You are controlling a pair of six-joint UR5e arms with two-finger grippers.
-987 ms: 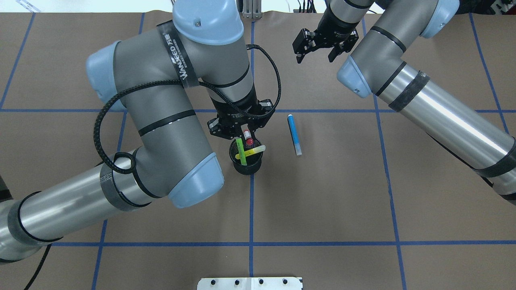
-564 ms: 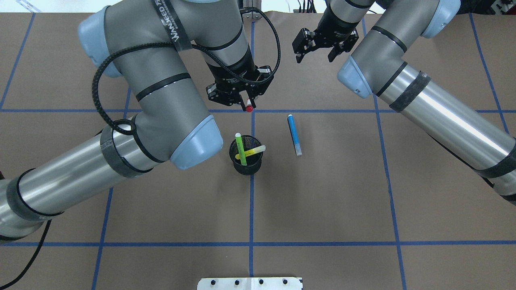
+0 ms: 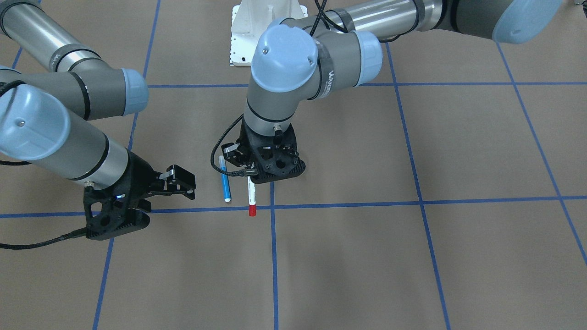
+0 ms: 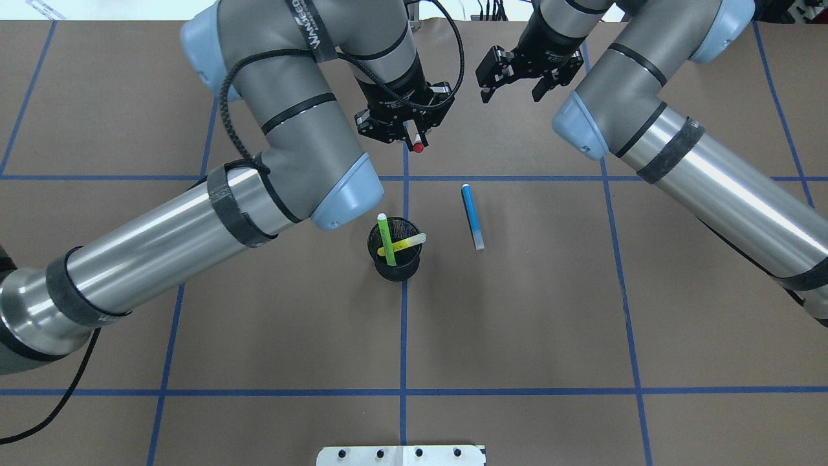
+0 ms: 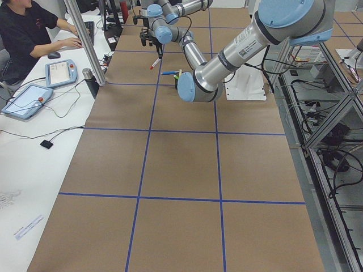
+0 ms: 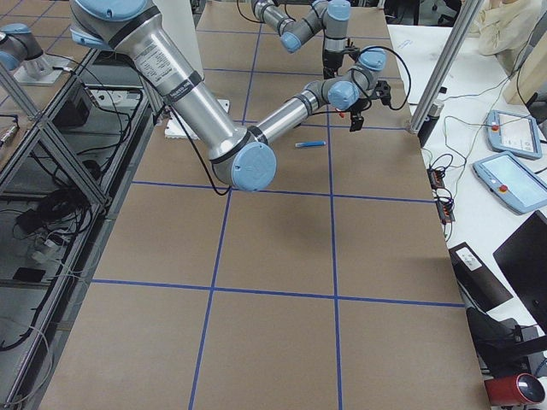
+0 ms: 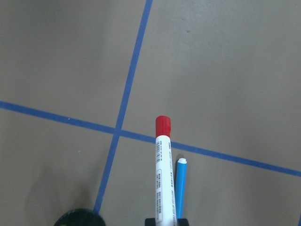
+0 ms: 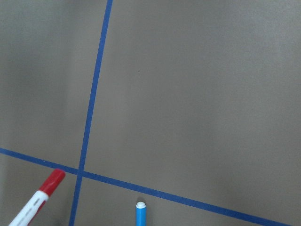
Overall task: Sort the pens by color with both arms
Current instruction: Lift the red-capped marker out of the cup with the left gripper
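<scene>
The black cup (image 4: 396, 271) holds the green pen (image 4: 386, 239) and the yellow pen (image 4: 411, 243); the left claw (image 4: 414, 136) grips the white pen (image 7: 162, 179), and the right claw (image 4: 511, 96) is spread wide.

Robotics lab, plainly: a long table under brown paper (image 5: 181, 170) gridded with blue tape lines (image 4: 403, 323), a grey-and-silver jointed left arm (image 4: 149, 249) and matching right arm (image 4: 724, 193) reaching over it. Grey touchscreen control pendants (image 5: 59, 71) sit beside a seated person (image 5: 25, 31). Bare aluminium framing (image 6: 53, 134) and loose black cables (image 6: 51, 203) run alongside.
</scene>
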